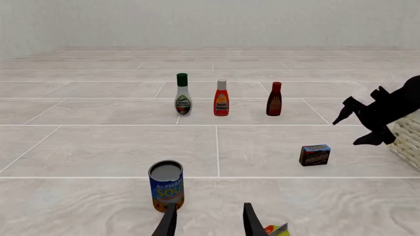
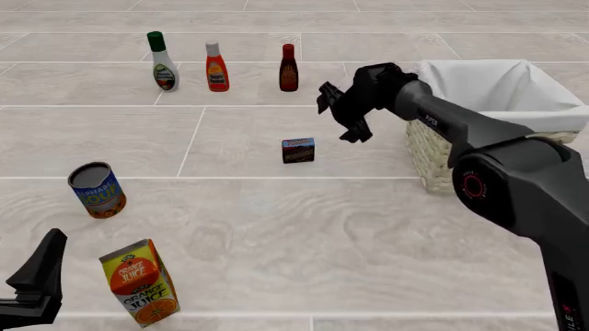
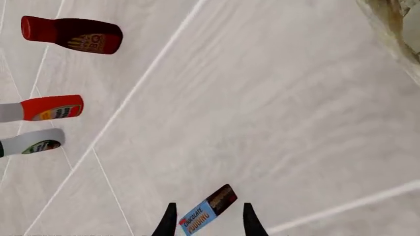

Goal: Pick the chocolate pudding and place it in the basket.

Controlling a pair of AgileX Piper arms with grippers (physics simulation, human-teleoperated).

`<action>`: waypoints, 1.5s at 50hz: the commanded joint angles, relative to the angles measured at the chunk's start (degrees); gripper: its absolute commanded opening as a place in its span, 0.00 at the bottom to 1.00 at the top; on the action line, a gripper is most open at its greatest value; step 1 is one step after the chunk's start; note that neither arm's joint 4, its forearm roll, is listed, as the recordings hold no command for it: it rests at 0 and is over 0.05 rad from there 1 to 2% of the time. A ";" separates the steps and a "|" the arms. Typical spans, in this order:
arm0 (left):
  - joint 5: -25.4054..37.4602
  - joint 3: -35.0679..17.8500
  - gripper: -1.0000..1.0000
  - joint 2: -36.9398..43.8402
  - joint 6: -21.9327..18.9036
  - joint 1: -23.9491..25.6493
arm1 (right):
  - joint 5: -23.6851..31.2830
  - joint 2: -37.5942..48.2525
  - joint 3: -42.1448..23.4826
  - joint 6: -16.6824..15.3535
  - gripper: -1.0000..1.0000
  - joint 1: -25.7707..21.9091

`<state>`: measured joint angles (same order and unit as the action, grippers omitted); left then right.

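Observation:
The chocolate pudding (image 2: 297, 150) is a small dark brown box with a blue edge, lying on the tiled surface left of the basket (image 2: 440, 72). My right gripper (image 2: 338, 116) hangs open, above the box and a little to its right, not touching it. In the right wrist view the pudding (image 3: 208, 210) shows between the two open fingers of the right gripper (image 3: 208, 220). My left gripper (image 2: 37, 283) stays low at the near left, open and holding nothing. The left wrist view shows the pudding (image 1: 314, 155), the right gripper (image 1: 359, 124) and the basket's wicker wall (image 1: 410, 137).
Three bottles stand in a far row: white with green cap (image 2: 164, 62), orange-red (image 2: 216, 67), dark brown with red cap (image 2: 288, 69). A blue-labelled can (image 2: 96, 189) and an orange juice carton (image 2: 140, 281) stand near the left gripper.

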<state>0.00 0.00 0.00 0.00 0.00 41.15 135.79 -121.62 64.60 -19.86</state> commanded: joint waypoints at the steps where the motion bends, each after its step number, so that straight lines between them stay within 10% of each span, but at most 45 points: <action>1: 0.00 0.00 1.00 0.00 0.00 0.00 | -2.47 0.24 2.42 3.58 1.00 -1.94; 75: 0.00 0.00 1.00 0.00 0.00 0.00 | -5.11 6.76 -1.94 11.59 1.00 -6.10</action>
<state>0.00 0.00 0.00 0.00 0.00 36.43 142.26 -123.88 75.39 -25.63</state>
